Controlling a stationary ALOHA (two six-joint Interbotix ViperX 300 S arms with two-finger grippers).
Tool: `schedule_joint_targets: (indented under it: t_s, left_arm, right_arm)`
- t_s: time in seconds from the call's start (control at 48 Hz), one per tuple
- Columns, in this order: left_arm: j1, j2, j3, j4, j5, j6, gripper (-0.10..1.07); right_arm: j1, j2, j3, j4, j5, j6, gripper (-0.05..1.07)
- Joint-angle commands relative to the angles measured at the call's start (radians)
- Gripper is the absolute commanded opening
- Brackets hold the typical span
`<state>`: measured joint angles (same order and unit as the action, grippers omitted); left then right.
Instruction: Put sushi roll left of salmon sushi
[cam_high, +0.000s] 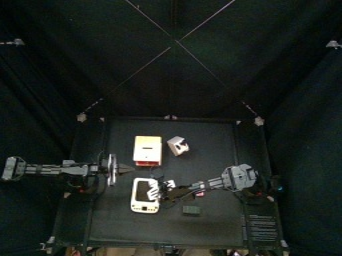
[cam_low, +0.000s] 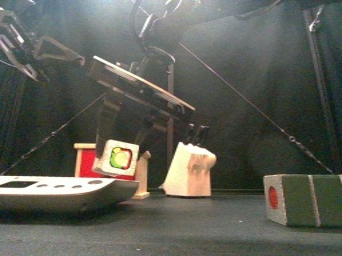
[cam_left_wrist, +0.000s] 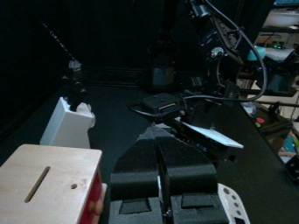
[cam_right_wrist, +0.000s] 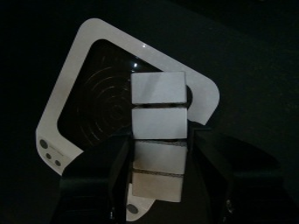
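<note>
1. Right wrist view: the right gripper has its jaws part-closed on a white block scored into segments, taken here as the sushi roll. The jaws press on its two long sides. Its lower end shows between the jaw bodies.
2. The roll hangs over the white scale, by the edge of its dark square plate. Whether it touches the scale cannot be told.
3. Front view: a white square face with a green centre sits above the scale's right end, with black jaw parts just beside it. The jaw fingers reach down on either side of it.
4. Top view: the right gripper reaches in from the right to the scale's right edge. The roll shows here as a white block at the jaws.
5. Left wrist view: the left gripper has its jaws pressed together with nothing between them. From above it is beside the table's left edge.
6. A wooden block with red sides lies near the left jaws and is partly cut off by the frame. It stands behind the scale.
7. A white knife block stands just to the right of the wooden block.
8. A grey-green cube with a red patch rests at front right, well apart from the roll. Its right side is cut off.
</note>
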<state>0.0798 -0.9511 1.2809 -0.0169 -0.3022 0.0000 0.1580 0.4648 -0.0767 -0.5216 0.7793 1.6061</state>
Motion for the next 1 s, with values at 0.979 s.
schedule_joint_targets:
  t_s: [0.979]
  left_arm:
    - [0.002,0.005,-0.009,-0.002,-0.003,0.002,-0.01]
  right_arm:
    - [0.046,-0.368,0.437,0.066,0.107,0.288,0.71]
